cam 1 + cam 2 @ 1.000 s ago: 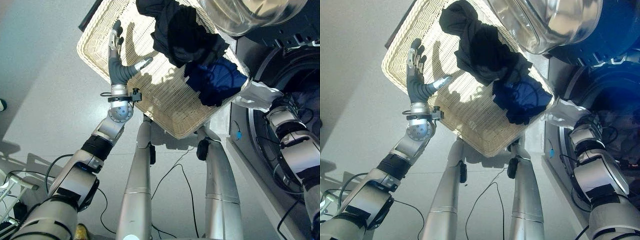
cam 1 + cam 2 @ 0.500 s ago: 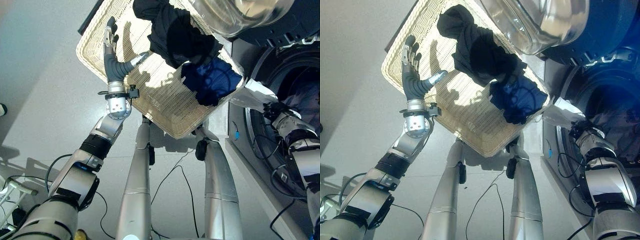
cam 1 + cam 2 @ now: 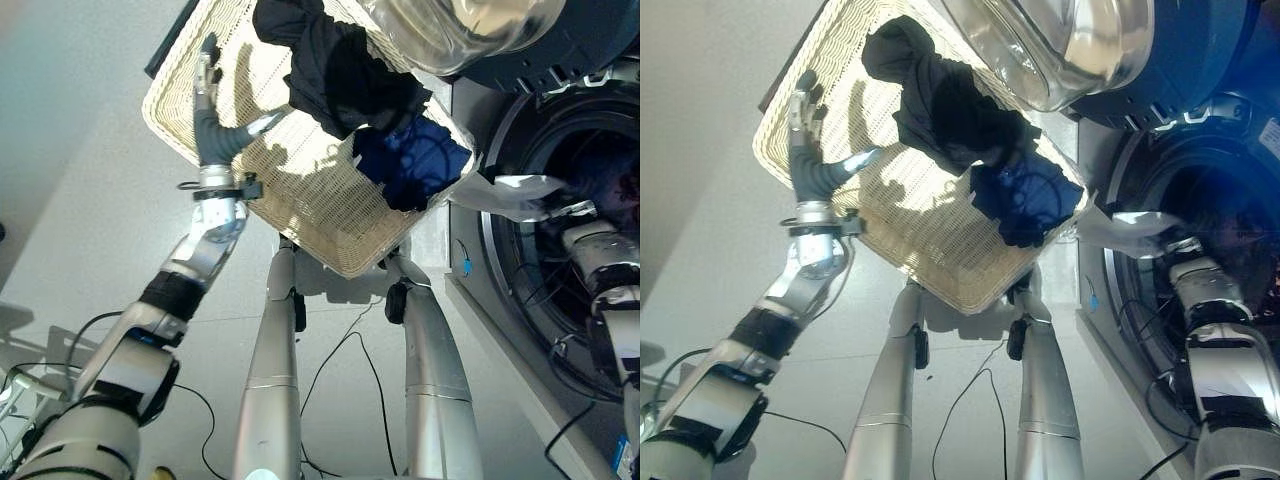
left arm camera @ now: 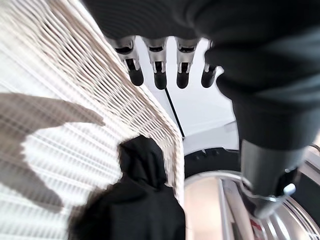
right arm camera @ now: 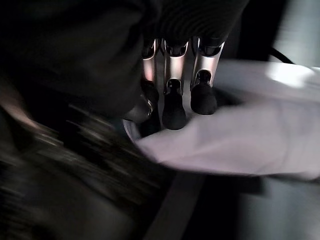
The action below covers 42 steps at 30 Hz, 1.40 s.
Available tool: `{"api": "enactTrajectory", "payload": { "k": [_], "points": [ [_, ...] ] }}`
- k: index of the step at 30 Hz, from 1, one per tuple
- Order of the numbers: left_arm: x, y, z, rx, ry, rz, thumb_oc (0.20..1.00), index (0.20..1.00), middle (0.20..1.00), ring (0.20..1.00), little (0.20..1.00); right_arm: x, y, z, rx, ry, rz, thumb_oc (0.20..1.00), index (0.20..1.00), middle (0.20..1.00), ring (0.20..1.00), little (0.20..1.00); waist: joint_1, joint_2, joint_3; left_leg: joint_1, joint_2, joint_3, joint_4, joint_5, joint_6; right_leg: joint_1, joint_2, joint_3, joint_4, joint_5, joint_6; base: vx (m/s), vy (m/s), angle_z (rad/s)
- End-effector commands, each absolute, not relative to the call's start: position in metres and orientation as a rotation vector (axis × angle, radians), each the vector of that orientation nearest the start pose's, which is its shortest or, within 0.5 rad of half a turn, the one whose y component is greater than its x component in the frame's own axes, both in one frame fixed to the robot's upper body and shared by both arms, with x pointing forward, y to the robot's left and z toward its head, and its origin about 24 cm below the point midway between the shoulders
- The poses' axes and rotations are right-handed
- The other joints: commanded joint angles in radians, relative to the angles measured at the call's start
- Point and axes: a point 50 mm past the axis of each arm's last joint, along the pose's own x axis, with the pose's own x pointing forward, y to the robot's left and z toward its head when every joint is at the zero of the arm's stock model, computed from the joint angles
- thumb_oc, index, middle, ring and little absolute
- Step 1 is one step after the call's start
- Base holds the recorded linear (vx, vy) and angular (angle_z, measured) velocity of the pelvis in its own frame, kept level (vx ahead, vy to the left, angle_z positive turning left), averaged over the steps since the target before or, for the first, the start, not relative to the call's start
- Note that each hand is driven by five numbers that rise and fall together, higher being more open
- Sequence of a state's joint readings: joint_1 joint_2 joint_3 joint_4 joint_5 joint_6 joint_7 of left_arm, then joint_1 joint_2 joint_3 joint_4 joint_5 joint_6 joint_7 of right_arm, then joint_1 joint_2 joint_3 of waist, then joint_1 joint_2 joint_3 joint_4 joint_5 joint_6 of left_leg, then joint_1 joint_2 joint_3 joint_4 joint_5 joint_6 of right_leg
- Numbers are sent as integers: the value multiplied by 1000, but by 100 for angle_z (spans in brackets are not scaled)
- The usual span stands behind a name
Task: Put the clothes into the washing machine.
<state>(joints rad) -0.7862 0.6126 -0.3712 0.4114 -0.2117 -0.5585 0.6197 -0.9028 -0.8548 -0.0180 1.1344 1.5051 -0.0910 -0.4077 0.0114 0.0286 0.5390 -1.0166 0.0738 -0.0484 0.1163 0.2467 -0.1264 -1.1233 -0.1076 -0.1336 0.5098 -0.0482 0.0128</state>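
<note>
White garment (image 3: 512, 192) is hanging pinched in right hand (image 5: 172, 95) at drum mouth (image 3: 585, 180); left hand (image 3: 212, 125), fingers spread, is hovering over woven basket (image 3: 320, 215).

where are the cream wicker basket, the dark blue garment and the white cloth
cream wicker basket (image 3: 300, 200), left eye view, bare woven floor
dark blue garment (image 3: 410, 160), left eye view, middle of bundle
white cloth (image 3: 1130, 228), right eye view, its middle

1. White garment (image 3: 510, 193): you've got it pinched in the right hand (image 5: 172, 100), stretched flat at the washing machine (image 3: 560, 250) drum mouth.
2. Black garment (image 3: 335, 70) and blue garment (image 3: 410, 160): bunched in the wicker basket (image 3: 300, 200), between both hands.
</note>
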Motion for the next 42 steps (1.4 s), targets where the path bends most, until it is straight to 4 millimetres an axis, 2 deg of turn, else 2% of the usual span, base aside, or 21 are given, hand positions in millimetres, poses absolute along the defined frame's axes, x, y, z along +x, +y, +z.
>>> {"api": "enactTrajectory", "payload": {
  "k": [1, 2, 3, 5, 11, 14, 15, 16, 17, 20, 21, 25, 29, 32, 34, 35, 37, 42],
  "points": [
    [327, 187, 251, 132, -1037, 234, 1000, 1000, 1000, 1000, 1000, 296, -426, 177, 938, -281, -1208, 200, 200, 200, 200, 200, -41, -35, -19, -32, -67, 80, 101, -121, 8, 50, 38, -5, -320, 282, 140, -12, -32, -3],
    [326, 192, 251, 139, -1039, 241, 1000, 1000, 1000, 1000, 1000, 286, -434, 194, 921, -340, -1276, 200, 200, 200, 200, 200, -48, -44, -19, -28, -63, 81, 98, -124, 7, 54, 39, -5, -324, 282, 141, -5, -17, -4],
    [326, 192, 251, 139, -1039, 241, 1000, 1000, 1000, 1000, 1000, 285, -435, 196, 920, -347, -1284, 200, 200, 200, 200, 200, -48, -45, -19, -28, -63, 82, 98, -125, 7, 54, 39, -5, -324, 282, 141, 0, 0, 0],
    [328, 199, 257, 151, -1038, 245, 1000, 1000, 1000, 1000, 1000, 266, -451, 222, 876, -443, -1415, 200, 200, 200, 200, 200, -50, -61, -19, -22, -58, 78, 92, -127, 5, 62, 40, -10, -329, 280, 144, 0, 0, 0],
    [333, 207, 265, 168, -1036, 243, 1000, 1000, 1000, 1000, 1000, 245, -464, 245, 836, -527, -1571, 200, 200, 200, 200, 200, -52, -67, -19, -15, -55, 76, 91, -130, 3, 72, 35, -19, -333, 279, 148, 3, -22, -3],
    [335, 208, 267, 177, -1034, 241, 1000, 1000, 1000, 1000, 1000, 245, -464, 250, 794, -524, -1592, 200, 200, 200, 200, 200, -53, -67, -19, -10, -55, 77, 93, -134, 4, 78, 33, -21, -335, 277, 150, 0, 0, 0],
    [336, 208, 269, 194, -1035, 238, 1000, 1000, 1000, 1000, 1000, 250, -463, 249, 751, -474, -1551, 200, 200, 200, 200, 200, -53, -66, -19, -8, -54, 79, 95, -135, 3, 80, 30, -23, -334, 276, 151, 0, 0, 0],
    [338, 206, 271, 222, -1037, 233, 1000, 1000, 1000, 1000, 1000, 254, -461, 249, 711, -441, -1530, 539, 539, 539, 539, 539, -50, -63, -19, -5, -57, 77, 93, -136, 4, 81, 28, -22, -337, 276, 150, 0, 0, 0],
    [338, 204, 272, 244, -1042, 231, 1000, 1000, 1000, 1000, 1000, 258, -460, 251, 639, -414, -1515, 1000, 1000, 1000, 1000, 1000, -49, -61, -19, -5, -55, 79, 90, -134, 4, 82, 26, -25, -337, 275, 150, 0, 0, 0],
    [340, 198, 274, 356, -1051, 224, 1000, 1000, 1000, 1000, 1000, 271, -453, 250, 517, -345, -1432, 1000, 1000, 1000, 1000, 1000, -47, -56, -19, -6, -57, 78, 91, -133, 4, 81, 22, -25, -338, 276, 151, 0, 0, 0],
    [341, 193, 274, 430, -1064, 225, 1000, 1000, 1000, 1000, 1000, 278, -447, 251, 440, -321, -1387, 1000, 1000, 1000, 1000, 1000, -47, -54, -19, -7, -59, 77, 92, -133, 5, 80, 20, -26, -337, 276, 151, 0, 0, 0],
    [347, 185, 281, 629, -1070, 236, 1000, 1000, 1000, 1000, 1000, 299, -429, 255, 309, -295, -1263, 1000, 1000, 1000, 1000, 1000, -46, -43, -19, -10, -62, 82, 96, -135, 8, 73, 17, -26, -333, 273, 149, -2, 8, 0],
    [354, 177, 290, 855, -1113, 291, 1000, 1000, 1000, 1000, 1000, 321, -406, 244, 194, -250, -1148, 1000, 1000, 1000, 1000, 1000, -55, -32, -19, -9, -57, 95, 97, -136, 6, 66, 13, -22, -327, 269, 150, -13, 53, 1],
    [357, 169, 299, 959, -1139, 314, 1000, 1000, 1000, 1000, 1000, 333, -390, 227, 170, -201, -1083, 1000, 1000, 1000, 1000, 1000, -66, -25, -19, -14, -51, 109, 94, -134, 3, 55, 14, -10, -326, 267, 149, -10, 70, 0],
    [361, 164, 303, 1031, -1154, 323, 1000, 1000, 1000, 1000, 1000, 338, -384, 208, 148, -143, -1040, 1000, 1000, 1000, 1000, 1000, -75, -22, -19, -15, -46, 120, 95, -133, 3, 50, 16, -3, -322, 266, 149, -8, 54, -2],
    [361, 164, 303, 1031, -1154, 323, 1000, 1000, 1000, 1000, 1000, 338, -384, 208, 148, -143, -1040, 1000, 1000, 1000, 1000, 1000, -75, -22, -19, -15, -46, 120, 95, -133, 3, 50, 16, -3, -322, 266, 149, -12, 46, -2],
    [365, 154, 307, 1152, -1167, 333, 1000, 1000, 1000, 1000, 1000, 344, -371, 185, 119, -87, -988, 1000, 1000, 1000, 1000, 1000, -90, -22, -19, -20, -42, 134, 93, -132, 3, 41, 20, 8, -323, 268, 149, -11, 41, -3],
    [374, 149, 309, 1283, -1126, 359, 1000, 1000, 1000, 1000, 1000, 348, -358, 158, 124, -14, -917, 1000, 1000, 1000, 1000, 1000, -112, -26, -19, -24, -32, 152, 96, -132, 0, 31, 28, 24, -322, 271, 149, -4, 34, -2]
  ]
}}
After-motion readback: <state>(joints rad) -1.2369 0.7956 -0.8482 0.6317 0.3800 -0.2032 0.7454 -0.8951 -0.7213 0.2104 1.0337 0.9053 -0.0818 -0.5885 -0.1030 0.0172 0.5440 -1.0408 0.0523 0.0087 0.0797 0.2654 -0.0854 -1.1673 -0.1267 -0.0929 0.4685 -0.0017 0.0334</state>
